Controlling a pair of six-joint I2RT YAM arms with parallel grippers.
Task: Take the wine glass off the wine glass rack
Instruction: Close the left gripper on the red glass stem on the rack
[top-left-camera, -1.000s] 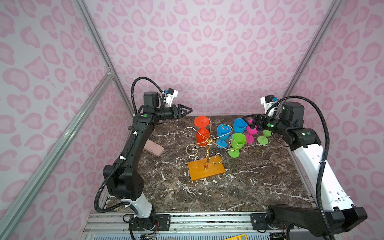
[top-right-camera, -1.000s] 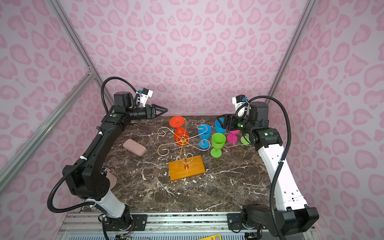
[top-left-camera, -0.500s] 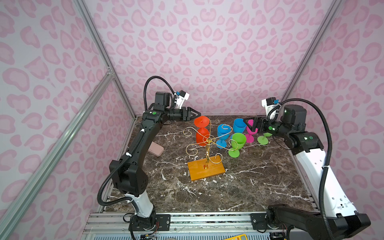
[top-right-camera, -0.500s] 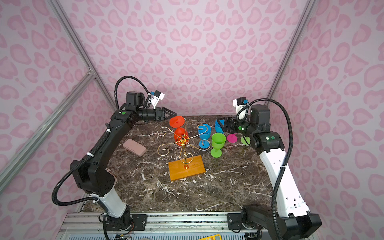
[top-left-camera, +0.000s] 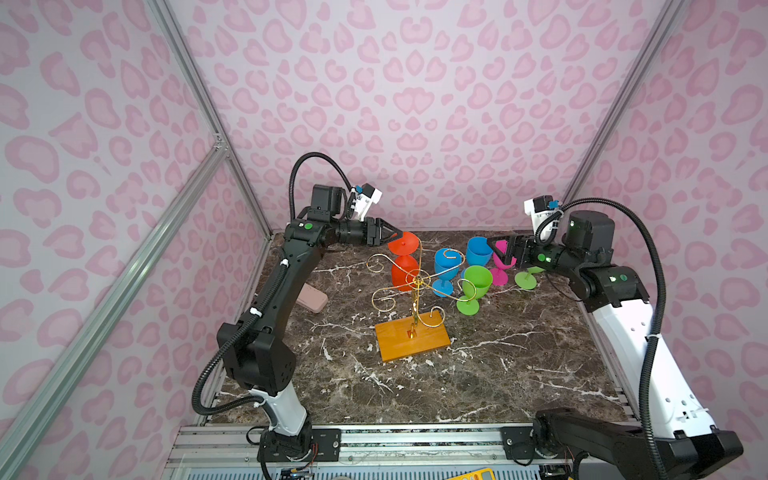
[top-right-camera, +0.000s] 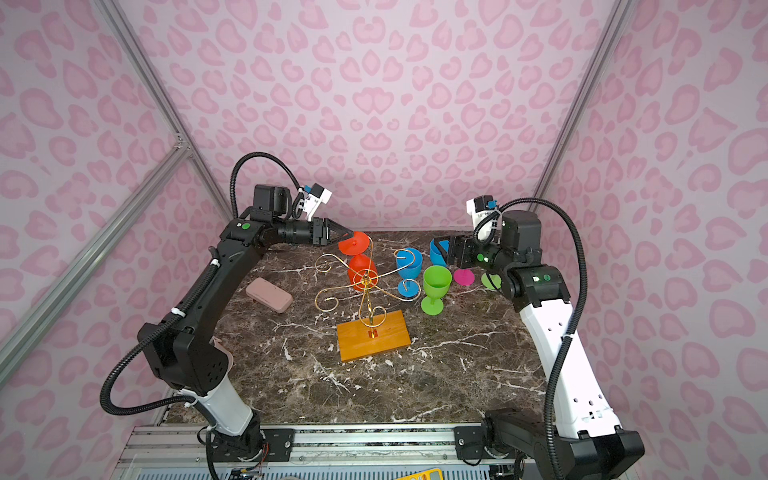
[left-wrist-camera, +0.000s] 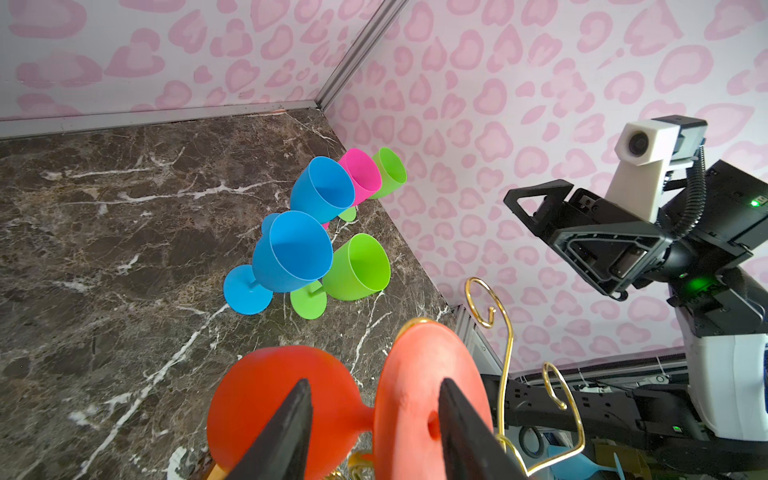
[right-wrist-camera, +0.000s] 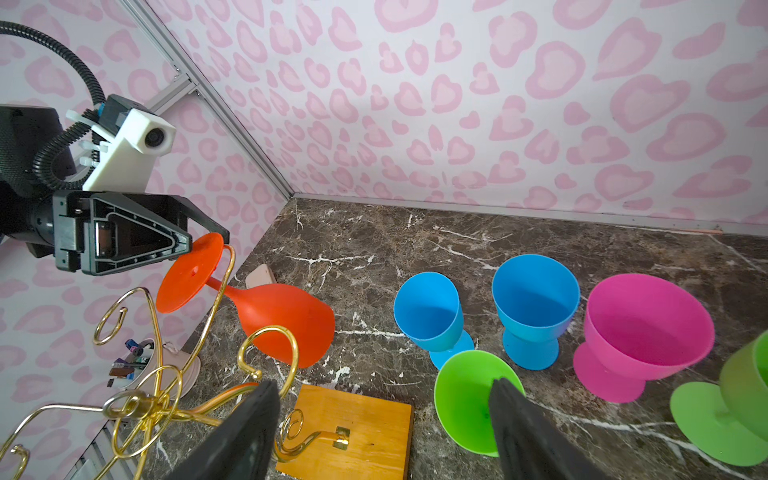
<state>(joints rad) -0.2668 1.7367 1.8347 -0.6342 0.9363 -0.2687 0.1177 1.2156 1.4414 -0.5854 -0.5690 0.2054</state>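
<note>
Between the fingers of the left hand (left-wrist-camera: 374, 384): rim of the foot of the red wine glass (right-wrist-camera: 286, 320). Hangs bowl-down from a scroll arm of the wine glass rack (top-left-camera: 411, 338), stem caught in the gold curl, foot uppermost, so reachable only from the side at foot height. Left hand held level for that reason, with one finger on the bowl side of the foot and one across its flat face. Jaws half-narrowed, gap visible in the left wrist view; pad contact not resolvable.

Judged step: pinch on the foot, ahead of a lift up and out along the curl. Needs clearance of the hook end before any pull away. Otherwise risks dragging the light rack, wooden base and all, across the bench (top-left-camera: 498, 374).

Right hand (right-wrist-camera: 384, 386) wide and empty, well apart from the rack. Ahead of its fingers: green glass (right-wrist-camera: 465, 395). Off to one side of it: nearer blue glass (right-wrist-camera: 428, 311), farther blue glass (right-wrist-camera: 536, 303), pink glass (right-wrist-camera: 644, 328). All upright on the bench, off the rack. Probably parked clear of the left hand's path, or ready for steadying the rack; cannot tell which.

Back along the left arm, below the forearm: pink case (top-left-camera: 309, 297), not involved.
</note>
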